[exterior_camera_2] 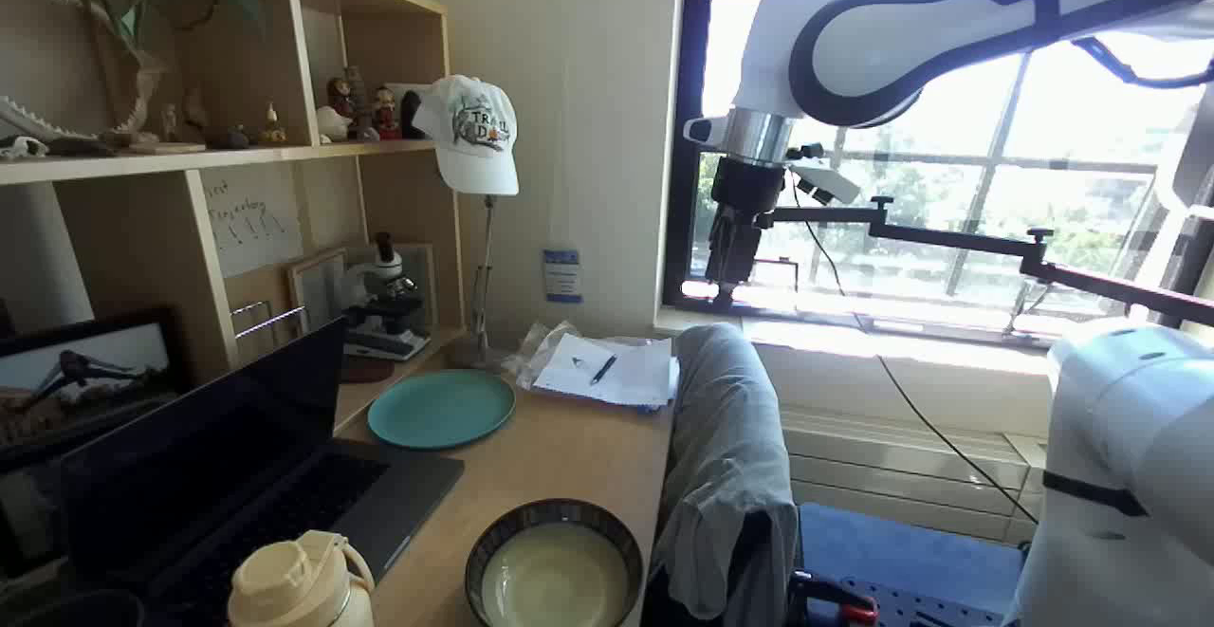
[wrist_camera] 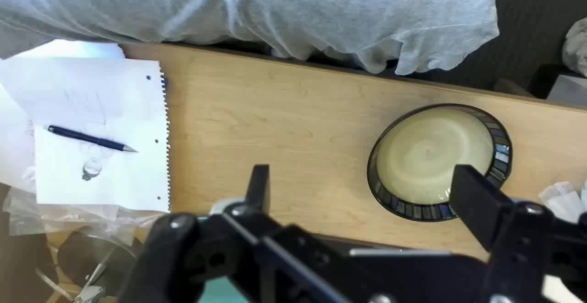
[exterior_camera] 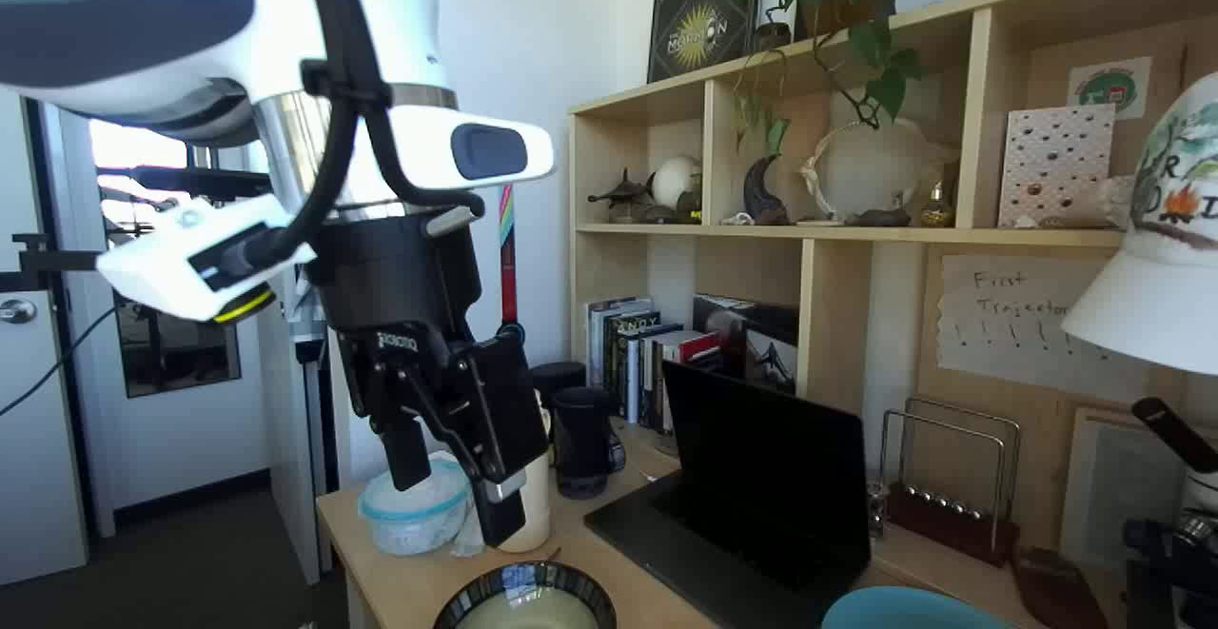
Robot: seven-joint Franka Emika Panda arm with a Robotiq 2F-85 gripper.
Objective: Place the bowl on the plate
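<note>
- Teal and smooth-rimmed, the plate lies flat on the table between the laptop and the loose paper, presumably set there to receive the bowl; whether it touches the laptop I cannot tell.
- Well apart from it, near the cream flask, the bowl stands upright on the same table. Open side up, it offers a rim that can be straddled from above.
- That is probably why the gripper hangs with its fingers spread wide, nothing between them: one could drop inside the bowl, its partner outside.
- It is held above the bowl and apart from it, likely for room to line up before coming down; the grasp is not yet made.
- Grey cloth drapes along the table's edge opposite the laptop, so a carry to the plate would best run between the two.
</note>
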